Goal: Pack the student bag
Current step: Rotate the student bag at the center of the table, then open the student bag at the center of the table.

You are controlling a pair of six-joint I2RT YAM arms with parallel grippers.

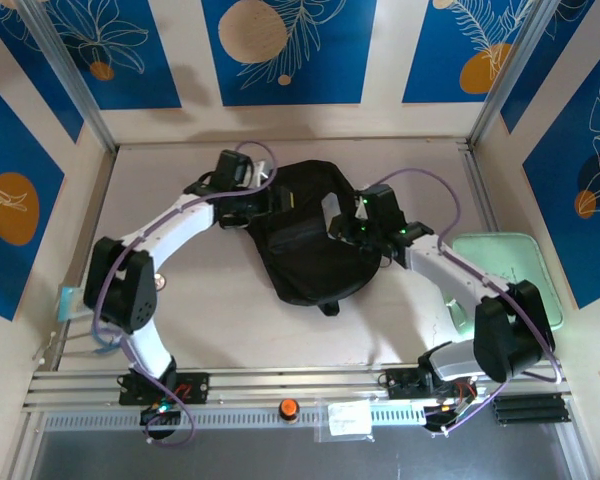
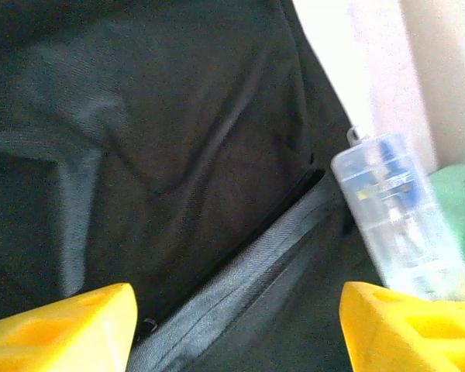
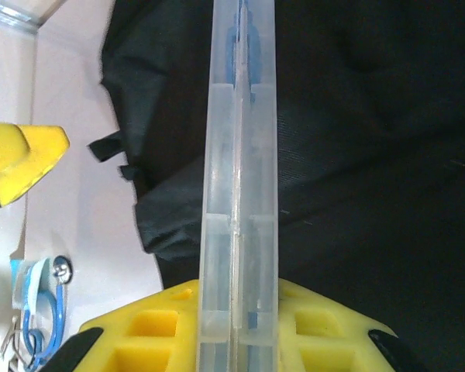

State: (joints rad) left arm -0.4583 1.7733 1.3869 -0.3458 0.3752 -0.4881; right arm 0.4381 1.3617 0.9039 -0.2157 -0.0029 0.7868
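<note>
table [image 1: 180,320] pale | student bag [image 1: 305,250] black, lying in centre of frame | mint-green case [image 1: 505,265] at right edge, apart from bag, right arm crossing it | left gripper [image 2: 236,333] at bag's upper left, fingers spread over the fabric | right gripper [image 3: 236,325] at bag's right side, pinching clear plastic box [image 3: 240,155] (seen edge-on, blue things inside)

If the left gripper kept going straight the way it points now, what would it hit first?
Probably the student bag: the open left gripper aims at its black fabric by the grey band. The clear plastic case lies right of that line, though depth is unclear.
</note>
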